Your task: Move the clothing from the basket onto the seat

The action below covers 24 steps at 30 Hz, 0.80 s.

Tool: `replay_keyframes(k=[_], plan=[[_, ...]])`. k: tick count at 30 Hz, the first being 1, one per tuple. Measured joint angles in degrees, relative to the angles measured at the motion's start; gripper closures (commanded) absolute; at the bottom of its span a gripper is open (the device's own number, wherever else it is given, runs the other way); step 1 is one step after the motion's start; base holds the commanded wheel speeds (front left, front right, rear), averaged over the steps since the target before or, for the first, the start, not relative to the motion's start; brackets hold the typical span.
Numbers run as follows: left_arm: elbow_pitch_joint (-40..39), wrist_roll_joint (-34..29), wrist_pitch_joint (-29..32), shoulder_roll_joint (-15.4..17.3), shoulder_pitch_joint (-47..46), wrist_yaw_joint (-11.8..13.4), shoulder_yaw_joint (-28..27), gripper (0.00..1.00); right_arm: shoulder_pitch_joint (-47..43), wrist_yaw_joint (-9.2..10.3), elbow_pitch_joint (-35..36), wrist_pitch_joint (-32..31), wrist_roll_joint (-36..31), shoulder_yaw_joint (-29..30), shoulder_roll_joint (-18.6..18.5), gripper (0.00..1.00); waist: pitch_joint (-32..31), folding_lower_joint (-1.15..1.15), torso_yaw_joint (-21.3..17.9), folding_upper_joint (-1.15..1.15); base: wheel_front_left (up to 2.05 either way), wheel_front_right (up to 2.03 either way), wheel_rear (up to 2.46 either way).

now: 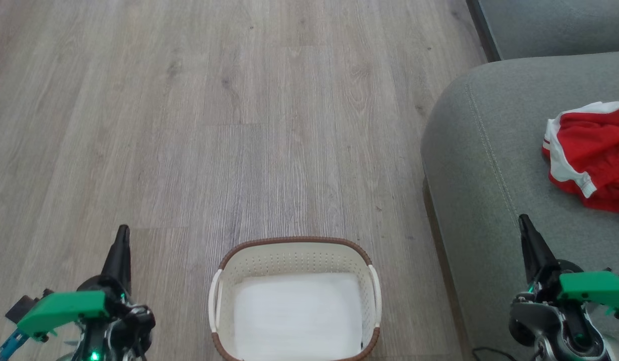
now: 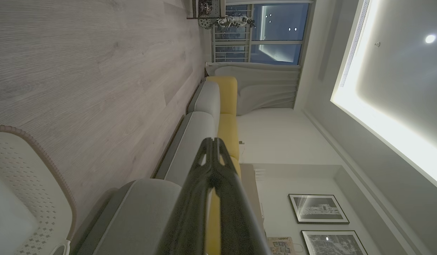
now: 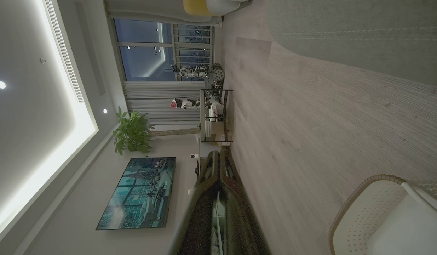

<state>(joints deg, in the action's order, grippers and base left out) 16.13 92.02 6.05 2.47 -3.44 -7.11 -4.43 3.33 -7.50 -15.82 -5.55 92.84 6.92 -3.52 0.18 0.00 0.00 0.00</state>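
At one o'clock from our nearer right jaws, red-and-white fabric clothing [image 1: 592, 148] lies on the grey-green sofa seat [image 1: 477, 170]; both jaws closed, empty.

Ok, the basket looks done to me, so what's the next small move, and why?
Probably none with the arms: I would leave both at rest and call the job finished. The basket shows just its white sheet, the red clothing lies on the seat, and the left gripper and right gripper are shut on nothing.

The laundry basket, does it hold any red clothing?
No, the laundry basket holds just a flat white sheet; the red garment lies on the sofa cushion.
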Motion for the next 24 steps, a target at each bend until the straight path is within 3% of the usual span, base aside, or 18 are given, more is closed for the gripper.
replay_keyframes(k=[24], plan=[[0.0,0.0,0.0,0.0,0.0,0.0,0.0,1.00,0.0,0.00,0.0,-0.1,0.0,0.2,0.0,1.00,0.0,0.00,0.0,0.00,0.00,0.00,0.00]])
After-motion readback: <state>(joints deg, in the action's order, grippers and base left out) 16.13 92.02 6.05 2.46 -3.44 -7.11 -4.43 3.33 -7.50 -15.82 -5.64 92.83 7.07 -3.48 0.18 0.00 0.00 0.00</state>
